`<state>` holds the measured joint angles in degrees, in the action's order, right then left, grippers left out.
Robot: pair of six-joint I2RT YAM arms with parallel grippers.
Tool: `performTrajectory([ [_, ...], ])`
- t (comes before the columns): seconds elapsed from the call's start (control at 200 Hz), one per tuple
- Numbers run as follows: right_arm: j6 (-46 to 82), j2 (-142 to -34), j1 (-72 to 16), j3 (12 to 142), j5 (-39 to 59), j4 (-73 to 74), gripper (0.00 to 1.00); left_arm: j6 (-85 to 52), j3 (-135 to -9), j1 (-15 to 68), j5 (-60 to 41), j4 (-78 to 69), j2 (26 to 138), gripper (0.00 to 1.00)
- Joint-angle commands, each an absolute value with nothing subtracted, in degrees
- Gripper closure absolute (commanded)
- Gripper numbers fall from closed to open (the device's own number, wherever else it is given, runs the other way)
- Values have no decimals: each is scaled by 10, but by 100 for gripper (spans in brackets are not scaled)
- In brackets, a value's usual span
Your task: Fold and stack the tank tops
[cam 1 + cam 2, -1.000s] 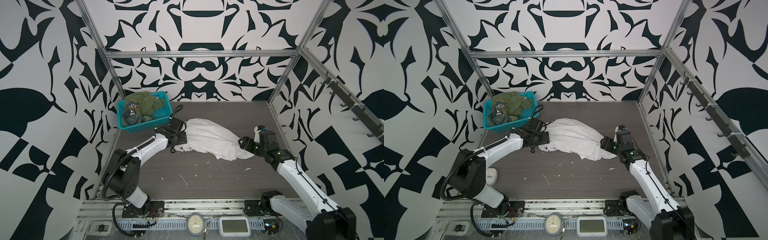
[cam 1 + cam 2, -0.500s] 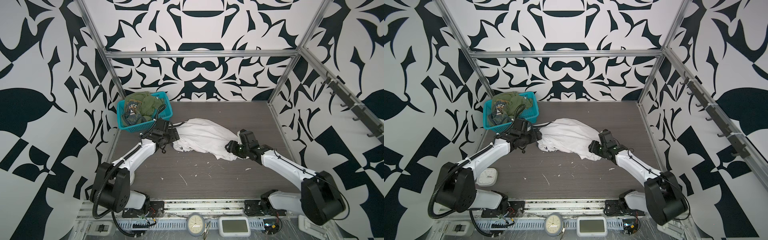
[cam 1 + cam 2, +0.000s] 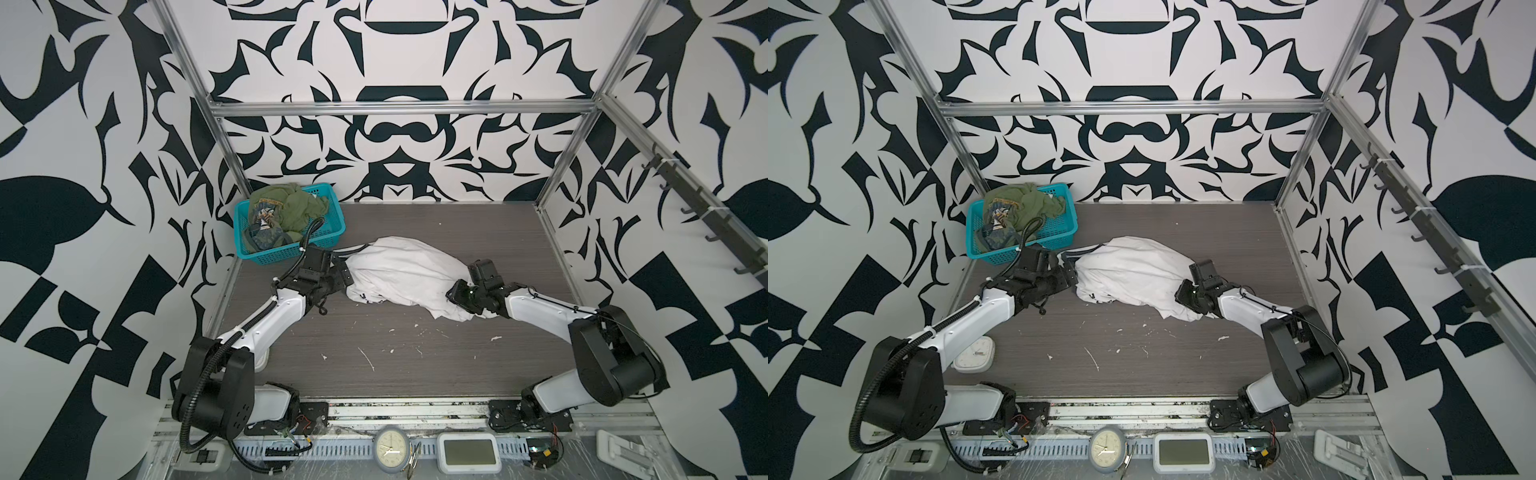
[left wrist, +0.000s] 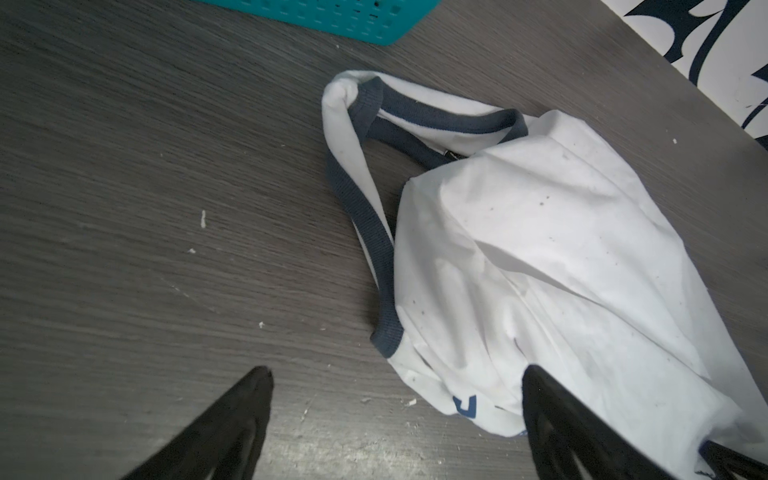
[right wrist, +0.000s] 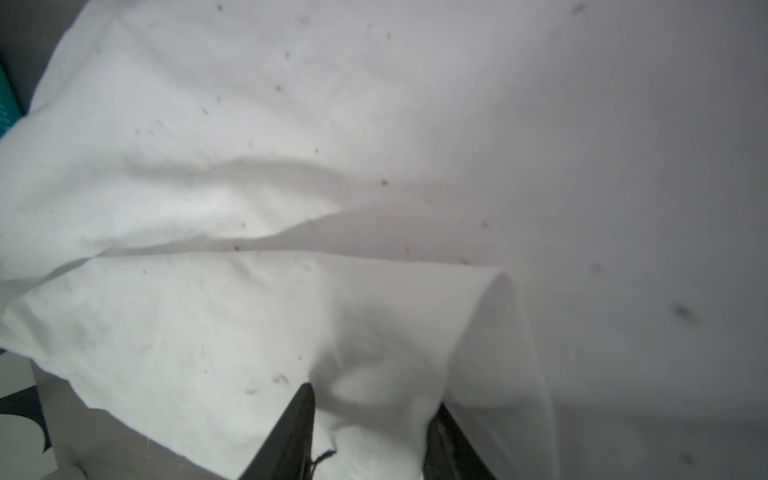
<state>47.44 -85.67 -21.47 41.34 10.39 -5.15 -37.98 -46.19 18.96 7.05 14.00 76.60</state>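
Spanning left end effector (image 3: 341, 277) to right end effector (image 3: 456, 296), white tank top (image 3: 407, 270)

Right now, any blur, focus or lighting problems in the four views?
Right wrist view: white tank top fills the frame, folds readable, but it goes grey and smeared where closest to the lens; right fingers blurred. Left wrist view: table grain and navy trim sharp, left fingers soft. Both top views: evenly lit, sharp, no glare.
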Motion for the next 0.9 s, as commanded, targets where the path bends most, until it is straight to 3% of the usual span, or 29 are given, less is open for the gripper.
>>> performTrajectory([
  [0.0, 471, -853, -216, 444, 113, -38, 68, -387, -452, 185, 84, 130, 757, 4],
  [0.15, 433, -808, -216, 466, 78, -103, 86, -388, -460, 178, 81, 137, 766, 4],
  [0.22, 401, -762, -215, 481, 32, -161, 100, -389, -471, 176, 80, 144, 769, 4],
  [0.32, 373, -672, -204, 490, -81, -241, 100, -388, -488, 173, 77, 150, 772, 4],
  [0.585, 348, -474, -105, 462, -149, -314, 100, -395, -555, 172, 32, 170, 834, 5],
  [0.685, 358, -442, -103, 430, -146, -305, 100, -396, -589, 174, 27, 200, 878, 10],
  [0.805, 366, -448, -103, 410, -137, -305, 100, -393, -635, 192, 23, 242, 930, 23],
  [0.895, 366, -458, -103, 404, -133, -300, 100, -380, -666, 231, 17, 254, 958, 24],
])
